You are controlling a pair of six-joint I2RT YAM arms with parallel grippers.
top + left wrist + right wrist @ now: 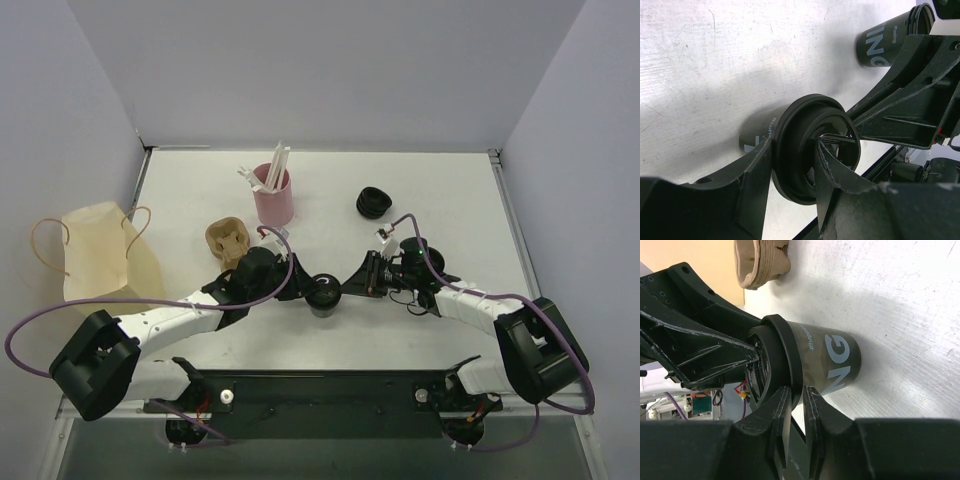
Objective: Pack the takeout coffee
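A black takeout coffee cup (325, 296) with white lettering stands on the table between my two arms. Its black lid (810, 145) sits on its mouth. My left gripper (794, 150) holds that lid: one finger lies outside the rim, the other in the lid's recess. From the other side my right gripper (797, 390) is nearly shut, its tips pinching the lid's rim (790, 360). In the top view the left gripper (305, 290) and the right gripper (348, 287) meet at the cup. A second black cup (885, 42), without a lid, stands beyond it.
A cardboard cup carrier (228, 241) lies just behind the left arm. A pink cup of straws (273, 197) and a stack of black lids (373, 203) stand farther back. A tan paper bag (105, 258) with handles lies at the left edge.
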